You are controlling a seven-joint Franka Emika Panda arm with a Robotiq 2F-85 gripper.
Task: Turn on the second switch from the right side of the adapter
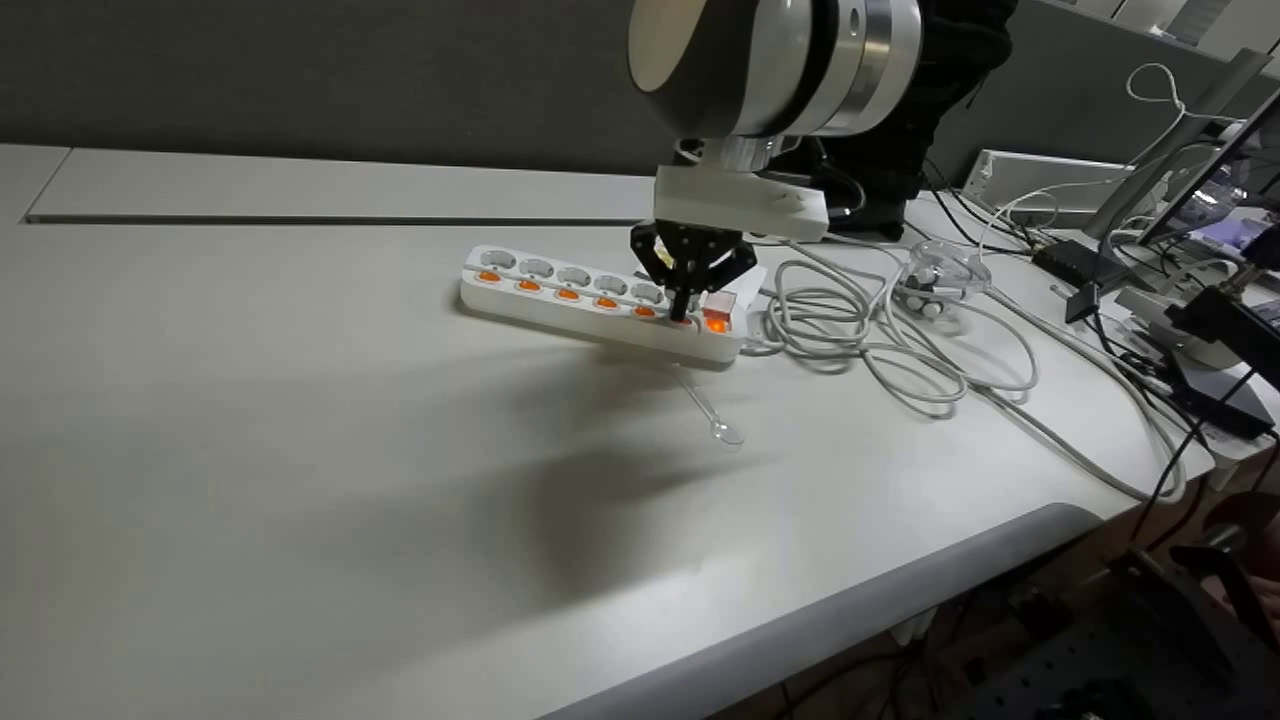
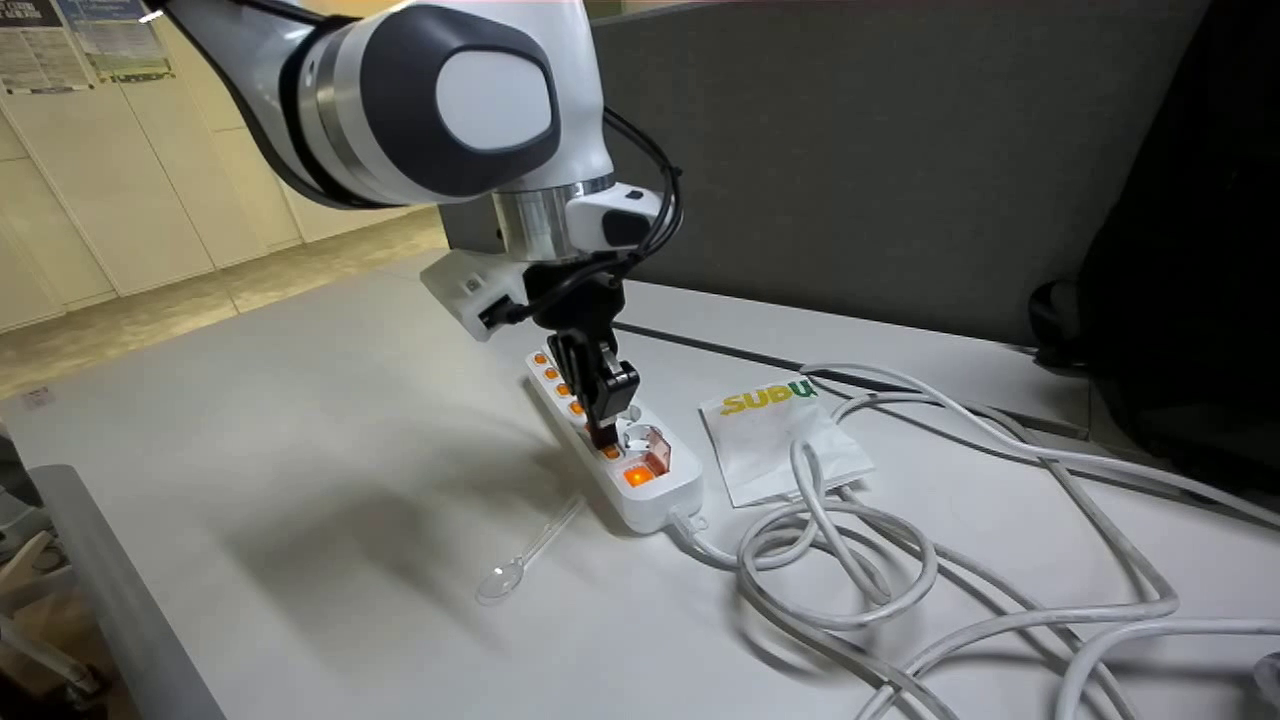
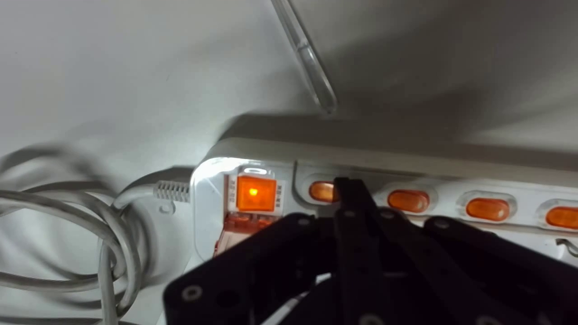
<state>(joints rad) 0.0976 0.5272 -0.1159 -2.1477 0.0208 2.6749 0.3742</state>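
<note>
In an exterior view we had the black gripper (image 1: 681, 311) aimed straight down at the white adapter (image 1: 590, 316), near its right-hand end. Adapter lay slightly skewed on the white table (image 1: 300, 420); the gripper looked clenched.

In an exterior view we got the square end switch (image 2: 638, 476) glowing orange, its see-through reddish cover (image 2: 660, 450) flipped up. Gripper reached down right beside it. Clear plastic spoon (image 2: 529, 550) lay just beside the adapter on one side; white paper packet (image 2: 755, 450) with yellow and green letters lay on the opposite side.

In the wrist view we saw the fingertips (image 3: 348, 185) pinched tight against each other, hiding one edge of the second switch (image 3: 321, 191), the small orange one next to the glowing square. Touching it or pressing? We couldn't tell. More orange switches (image 3: 408, 201) ran on along the adapter, and looped grey cable (image 3: 108, 291) lay off its end.
</note>
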